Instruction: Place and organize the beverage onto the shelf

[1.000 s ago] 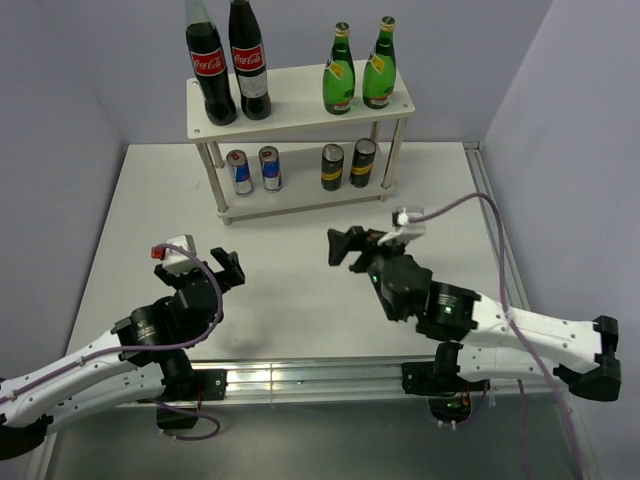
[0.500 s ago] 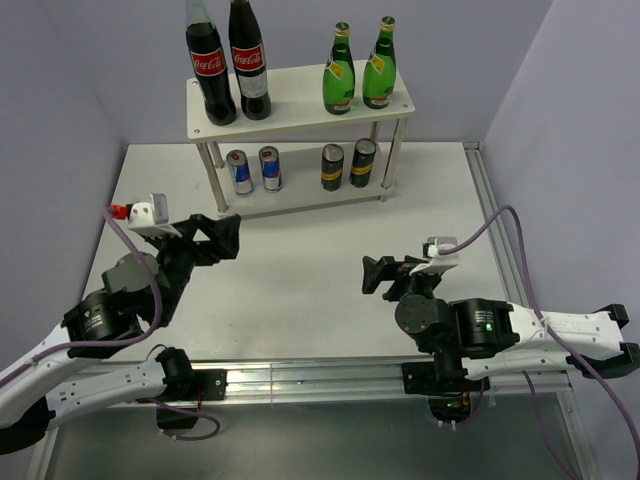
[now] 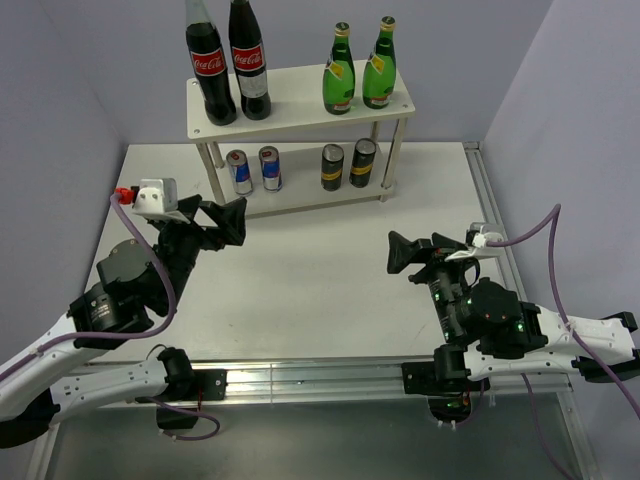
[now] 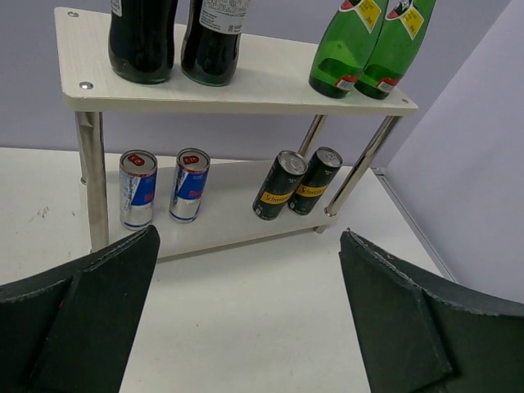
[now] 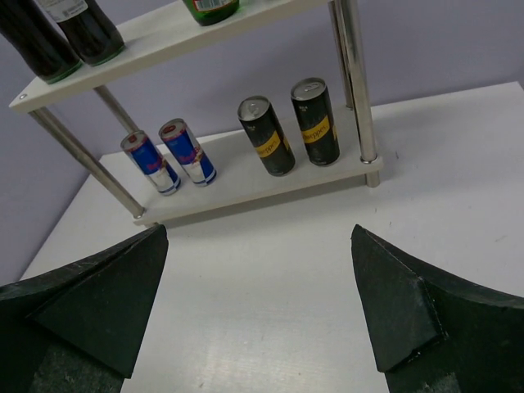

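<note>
- Beverage placement: all eight drinks are stood on the shelf (image 3: 300, 100). The green bottles (image 3: 340, 75) are at the right of the top board. The blue-and-silver cans (image 3: 240, 172) are at the left of the lower board and the dark cans (image 3: 332, 167) at its right.
- Two cola bottles (image 3: 211, 70) are stood at the left of the top board.
- Left gripper (image 3: 222, 222): the jaws are spread wide and nothing is held. It is poised over the table (image 3: 320, 300), in front of the shelf's left end, near it but apart. The blue-and-silver cans are the closest drinks.
- Right gripper (image 3: 405, 255): the jaws are spread wide and nothing is held. It is kept well apart from the shelf, towards the near right of the table. The dark cans are ahead of it and to its left.
- In both wrist views the shelf is framed between the fingers and no drink is touched.
- Against one second ago: the left gripper has been raised and brought closer to the shelf. The right gripper has been pulled back from it, towards the near right. No drink has been shifted.
- Writing: "Coca-Cola" is read on the red labels of the cola bottles. The yellow band on the dark cans appears to read "Schweppes". The text on the green bottles' yellow labels and on the blue-and-silver cans cannot be read.
</note>
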### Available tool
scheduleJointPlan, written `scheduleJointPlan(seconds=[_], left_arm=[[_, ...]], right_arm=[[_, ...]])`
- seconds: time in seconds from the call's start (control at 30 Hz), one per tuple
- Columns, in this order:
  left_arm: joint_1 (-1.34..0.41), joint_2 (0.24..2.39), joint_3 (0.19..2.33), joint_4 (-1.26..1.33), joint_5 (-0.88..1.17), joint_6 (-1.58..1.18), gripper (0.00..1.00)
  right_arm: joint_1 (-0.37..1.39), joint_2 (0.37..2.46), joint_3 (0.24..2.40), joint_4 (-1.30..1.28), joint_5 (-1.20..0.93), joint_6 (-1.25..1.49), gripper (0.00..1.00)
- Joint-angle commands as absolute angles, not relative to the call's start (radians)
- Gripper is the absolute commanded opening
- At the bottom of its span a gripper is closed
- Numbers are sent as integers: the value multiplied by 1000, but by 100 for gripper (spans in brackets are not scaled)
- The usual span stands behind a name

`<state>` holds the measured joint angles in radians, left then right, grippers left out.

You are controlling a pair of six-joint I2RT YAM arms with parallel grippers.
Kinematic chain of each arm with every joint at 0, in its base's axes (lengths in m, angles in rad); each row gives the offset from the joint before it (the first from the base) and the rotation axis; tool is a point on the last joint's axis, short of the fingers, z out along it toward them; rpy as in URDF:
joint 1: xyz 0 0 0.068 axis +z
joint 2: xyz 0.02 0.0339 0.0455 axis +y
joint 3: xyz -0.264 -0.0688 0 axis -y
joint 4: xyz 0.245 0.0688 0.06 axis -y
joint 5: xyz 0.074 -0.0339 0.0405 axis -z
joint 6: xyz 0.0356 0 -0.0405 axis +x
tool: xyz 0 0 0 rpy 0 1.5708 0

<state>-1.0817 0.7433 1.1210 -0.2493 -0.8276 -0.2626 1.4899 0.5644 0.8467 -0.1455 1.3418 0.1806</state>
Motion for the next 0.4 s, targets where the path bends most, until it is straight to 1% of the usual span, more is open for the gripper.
scheduleJointPlan(seconds=[0.0,0.3,0.37], left_arm=[[-1086,736,1132,-207,-834,-225,99],[-1086,727,1117,-218,-856,-232,99],[-1086,729,1117,-219,-861,-229,99]], right_arm=[[1494,557,876,-86,1368,94,100],[1494,563,873,-45,1346,72,100],[1493,580,888,-37,1367,49,100]])
